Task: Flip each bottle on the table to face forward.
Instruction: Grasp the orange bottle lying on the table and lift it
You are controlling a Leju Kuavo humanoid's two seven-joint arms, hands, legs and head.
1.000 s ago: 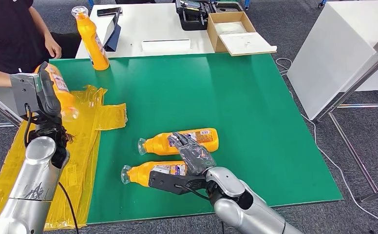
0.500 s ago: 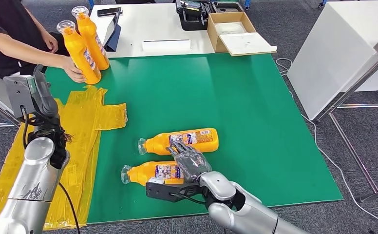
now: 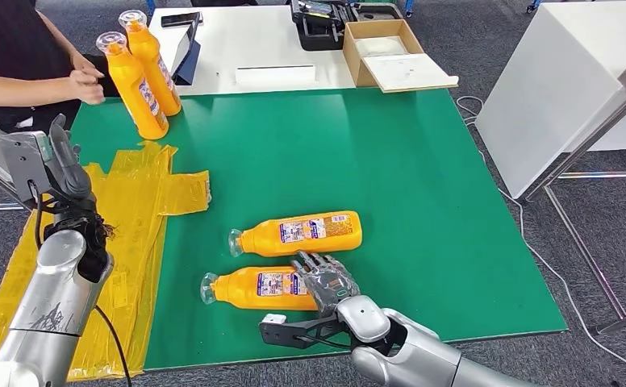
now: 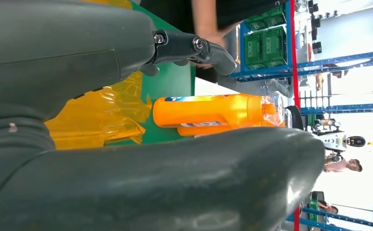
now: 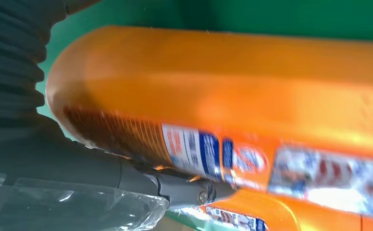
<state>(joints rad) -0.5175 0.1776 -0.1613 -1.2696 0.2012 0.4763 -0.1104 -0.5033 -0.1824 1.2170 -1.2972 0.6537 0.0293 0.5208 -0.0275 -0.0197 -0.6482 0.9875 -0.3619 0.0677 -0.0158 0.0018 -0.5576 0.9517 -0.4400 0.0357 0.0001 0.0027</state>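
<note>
Two orange bottles lie on their sides on the green table mat [image 3: 423,177], caps pointing toward the yellow plastic sheet [image 3: 144,193] that covers the mat's left side. The near bottle [image 3: 253,288] lies close to the mat's front edge, and the far bottle [image 3: 298,233] lies just behind it, parallel and barely apart. The robot's right hand [image 3: 326,280] rests on the base end of the near bottle, fingers draped over its top; from where I stand I cannot tell whether they actually clasp it or only lie on it. The left hand [image 3: 60,161] is raised above the yellow sheet, fingers apart and holding nothing. At the mat's back left corner two more orange bottles [image 3: 140,72] stand upright, with a person's hand [image 3: 84,85] just beside them. The risk I see is in the grip: the bottle is smooth and rounded, so fingers only laid across it could let it roll away or spin instead of turning as intended. It could also bump the far bottle and knock that out of line, or skid off the mat's front edge.
</note>
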